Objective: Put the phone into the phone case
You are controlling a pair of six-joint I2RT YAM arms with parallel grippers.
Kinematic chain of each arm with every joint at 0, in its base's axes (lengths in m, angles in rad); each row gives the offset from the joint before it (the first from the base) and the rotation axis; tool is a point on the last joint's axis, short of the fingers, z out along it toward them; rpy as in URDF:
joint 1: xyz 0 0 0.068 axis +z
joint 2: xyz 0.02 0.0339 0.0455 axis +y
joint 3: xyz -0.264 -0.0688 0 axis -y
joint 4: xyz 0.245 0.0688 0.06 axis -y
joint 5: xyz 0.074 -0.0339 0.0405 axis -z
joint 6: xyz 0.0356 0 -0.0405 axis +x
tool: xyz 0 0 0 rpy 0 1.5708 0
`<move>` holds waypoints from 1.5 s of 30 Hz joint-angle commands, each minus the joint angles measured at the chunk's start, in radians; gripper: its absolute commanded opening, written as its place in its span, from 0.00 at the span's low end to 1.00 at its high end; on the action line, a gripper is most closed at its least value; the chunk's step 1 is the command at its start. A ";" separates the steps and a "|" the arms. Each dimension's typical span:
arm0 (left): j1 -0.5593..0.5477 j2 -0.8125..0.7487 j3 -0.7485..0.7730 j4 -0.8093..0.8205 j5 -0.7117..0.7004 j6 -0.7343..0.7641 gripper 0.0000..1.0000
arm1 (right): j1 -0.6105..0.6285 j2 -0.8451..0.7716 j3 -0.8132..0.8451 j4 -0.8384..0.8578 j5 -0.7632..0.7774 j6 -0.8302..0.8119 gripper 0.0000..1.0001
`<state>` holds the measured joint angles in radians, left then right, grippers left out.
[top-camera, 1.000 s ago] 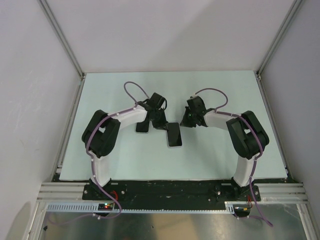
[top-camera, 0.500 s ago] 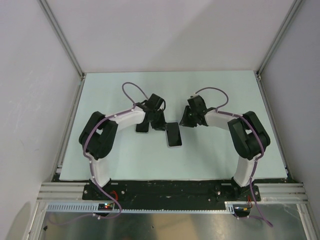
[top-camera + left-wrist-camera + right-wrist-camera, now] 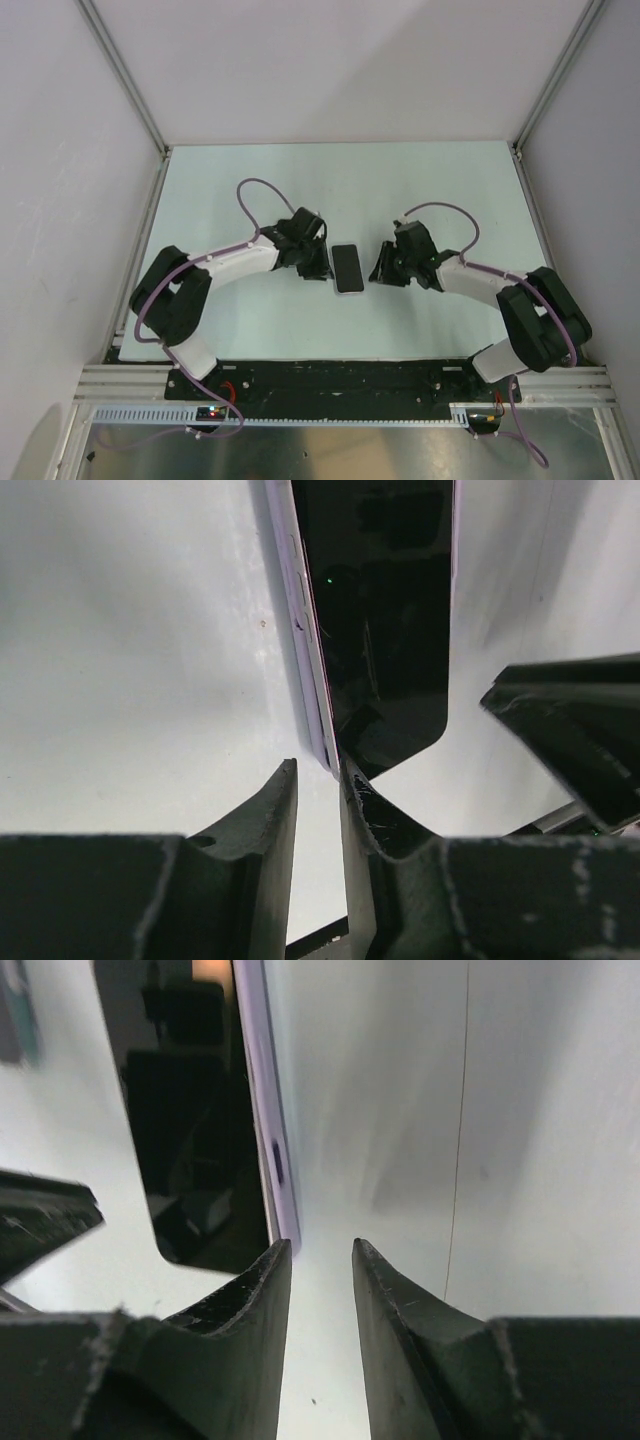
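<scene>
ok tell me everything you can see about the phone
The phone lies flat, screen up, on the pale table. Its glossy black screen is off and reflective. The corners are rounded, and a lilac rim with small side buttons runs along the long edges. The left gripper and right gripper sit at opposite sides, jaws slightly apart, neither clearly gripping it.

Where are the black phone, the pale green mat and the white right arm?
Flat black glass phone [image 3: 347, 268]: top camera, middle of screen.
Pale green table mat [image 3: 400, 185]: top camera, bare far part.
White right arm [image 3: 480, 283]: top camera, forearm link.
</scene>
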<state>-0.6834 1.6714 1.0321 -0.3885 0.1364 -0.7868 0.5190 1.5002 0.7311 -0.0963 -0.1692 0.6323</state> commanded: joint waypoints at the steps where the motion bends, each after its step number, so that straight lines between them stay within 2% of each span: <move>1: -0.023 -0.037 -0.015 0.059 0.005 -0.022 0.27 | 0.038 -0.072 -0.067 0.062 -0.035 0.012 0.35; 14: -0.038 0.020 -0.015 0.095 0.016 -0.043 0.24 | 0.071 -0.032 -0.076 0.122 -0.035 0.033 0.31; 21: -0.038 0.044 -0.008 0.104 0.020 -0.045 0.24 | 0.092 -0.001 -0.072 0.137 -0.024 0.035 0.24; 39: -0.038 0.107 0.017 0.121 0.035 -0.047 0.20 | 0.170 0.066 -0.040 -0.011 0.165 -0.003 0.10; 45: -0.040 0.137 0.031 0.129 0.043 -0.050 0.19 | 0.187 0.093 -0.020 -0.049 0.230 -0.012 0.08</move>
<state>-0.7151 1.7676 1.0286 -0.2974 0.1680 -0.8227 0.6876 1.5341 0.7090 -0.0528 -0.0460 0.6529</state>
